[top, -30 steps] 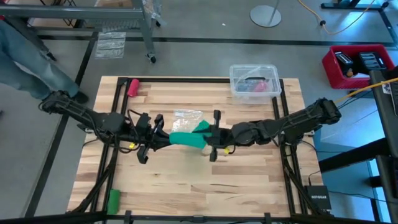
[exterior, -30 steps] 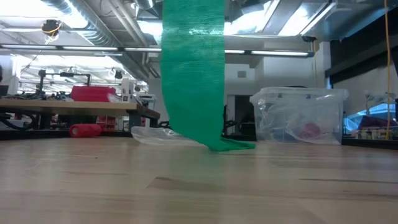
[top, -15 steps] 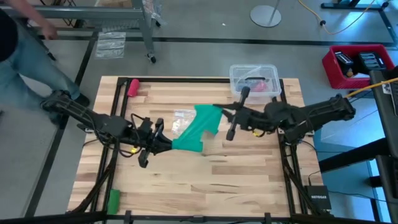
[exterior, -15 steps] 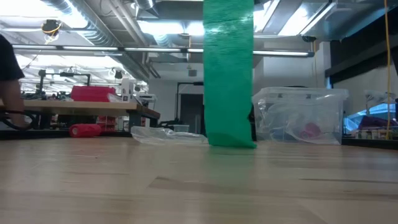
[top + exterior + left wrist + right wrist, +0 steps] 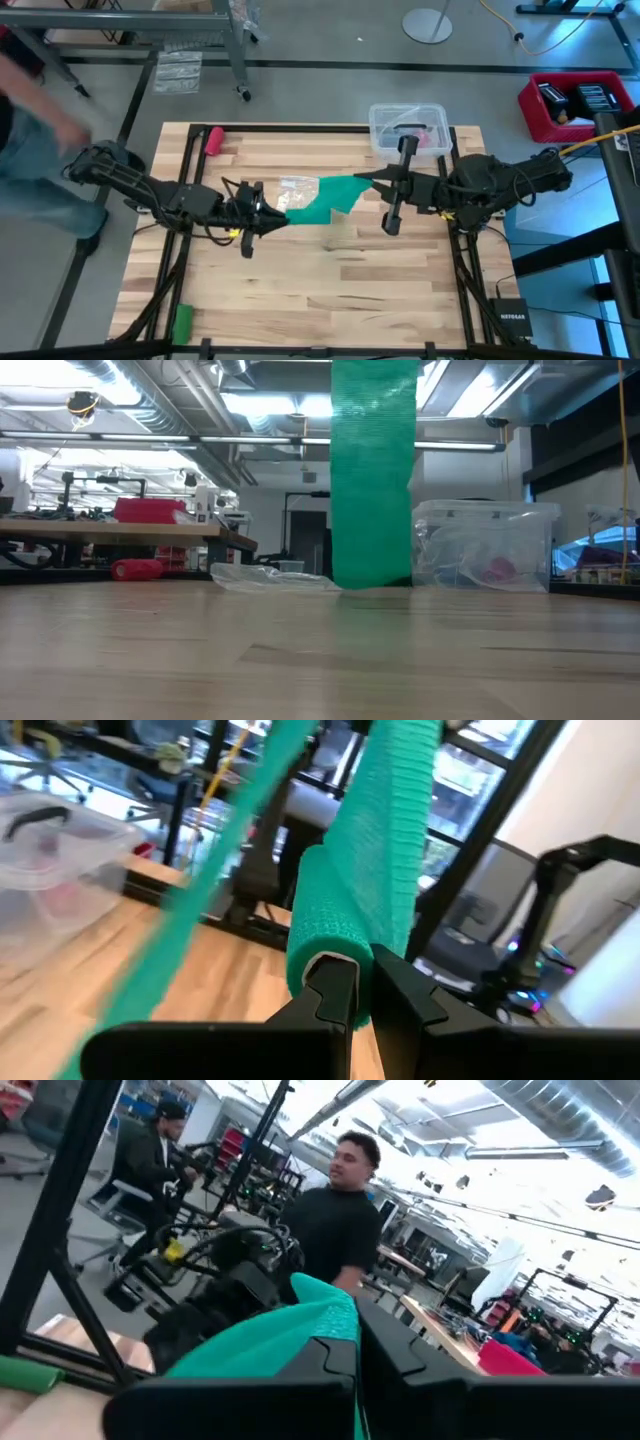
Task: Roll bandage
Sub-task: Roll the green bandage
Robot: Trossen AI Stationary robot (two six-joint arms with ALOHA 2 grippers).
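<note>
The teal-green bandage [image 5: 322,196] is stretched as a strip between my two grippers above the table's middle. Its rolled part [image 5: 330,920] is at my left gripper [image 5: 268,212], which is shut on it. My right gripper [image 5: 376,183] is shut on the strip's other end [image 5: 318,1318]. In the low view the bandage [image 5: 372,470] shows as a broad upright band, its lower edge just above the tabletop. My left gripper [image 5: 362,965] pinches the end of the bandage's rolled part [image 5: 322,952] between its two fingertips, coming level from the table's left. The roll is lifted clear and the strip runs on from it. My right gripper [image 5: 355,1345] pinches the strip's free end [image 5: 325,1325] between its two fingers, coming level from the table's right. The cloth is lifted clear and bunched at the fingers; how many layers, I cannot tell.
A clear plastic bag [image 5: 298,186] lies under the strip. A clear lidded box [image 5: 408,130] stands at the far right. A pink-red roll [image 5: 214,138] lies at the far left, a small green roll [image 5: 182,320] at the near left. A person [image 5: 30,120] moves beside the table's left.
My right gripper has gone toward the table's right and far edge with the strip's end, away from my left gripper. The bandage has been drawn out between them, and its lower fold has lifted off the table. My left gripper has shifted a little right and far.
</note>
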